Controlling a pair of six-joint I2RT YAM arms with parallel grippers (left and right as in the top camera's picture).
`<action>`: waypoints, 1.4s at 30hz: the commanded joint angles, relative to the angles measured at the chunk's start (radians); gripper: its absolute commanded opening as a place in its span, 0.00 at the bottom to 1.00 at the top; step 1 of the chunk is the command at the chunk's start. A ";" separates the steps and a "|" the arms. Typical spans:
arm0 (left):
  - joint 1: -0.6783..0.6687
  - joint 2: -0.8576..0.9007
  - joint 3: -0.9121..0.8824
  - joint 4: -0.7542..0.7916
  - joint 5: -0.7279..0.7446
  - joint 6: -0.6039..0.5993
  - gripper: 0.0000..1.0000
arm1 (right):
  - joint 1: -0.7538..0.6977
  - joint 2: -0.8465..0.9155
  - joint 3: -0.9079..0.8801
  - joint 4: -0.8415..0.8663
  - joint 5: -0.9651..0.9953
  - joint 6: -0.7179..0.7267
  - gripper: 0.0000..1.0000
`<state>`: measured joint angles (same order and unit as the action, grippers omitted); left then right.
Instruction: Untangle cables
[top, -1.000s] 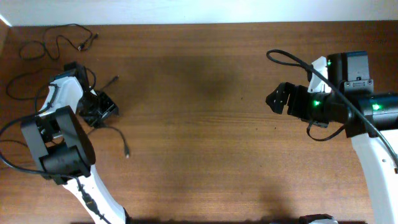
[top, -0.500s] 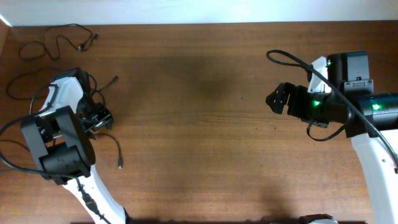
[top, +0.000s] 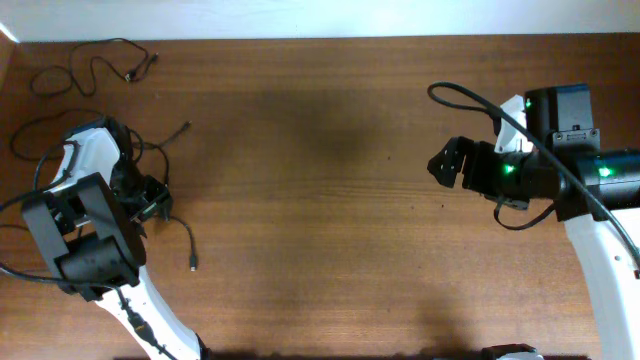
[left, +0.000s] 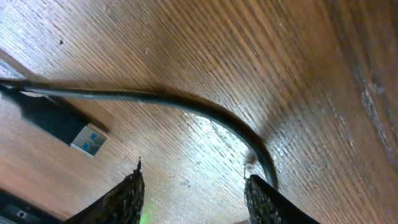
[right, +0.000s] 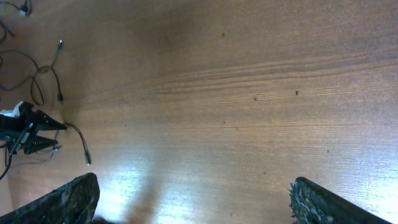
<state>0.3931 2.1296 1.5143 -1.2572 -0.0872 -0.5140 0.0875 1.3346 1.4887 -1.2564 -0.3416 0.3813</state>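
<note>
Thin black cables lie at the table's left. One loose strand (top: 90, 62) lies at the far left corner. Other strands (top: 165, 137) loop around my left arm, and one strand (top: 185, 235) trails toward the front to a small plug. My left gripper (top: 150, 205) is low over the wood and open. In the left wrist view a cable (left: 186, 106) curves past the right fingertip, with a USB plug (left: 62, 124) beside it, and nothing is between the jaws (left: 196, 196). My right gripper (top: 440, 162) is open and empty, far to the right; its wrist view (right: 199, 199) shows the cables (right: 46, 78) in the distance.
The brown wooden table (top: 320, 200) meets a white wall at the back edge. Thicker black robot cables hang around the left arm's base (top: 20, 265) and loop above the right arm (top: 465, 95).
My left gripper has moved left and toward the front. The trailing strand's plug end shifted left and slightly forward with it. The right arm has not moved.
</note>
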 joint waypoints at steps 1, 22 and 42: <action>0.005 -0.050 -0.006 0.024 -0.004 -0.016 0.52 | -0.003 -0.003 0.002 0.003 -0.013 -0.010 0.98; 0.011 -0.096 -0.186 0.169 -0.055 0.027 0.48 | -0.003 -0.003 0.002 0.022 -0.013 -0.011 0.98; 0.100 -0.266 -0.125 0.211 -0.005 0.036 0.55 | -0.003 -0.003 0.002 0.014 -0.013 -0.023 0.98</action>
<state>0.4534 1.8832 1.3773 -1.0451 0.0235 -0.4141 0.0875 1.3346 1.4887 -1.2354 -0.3416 0.3813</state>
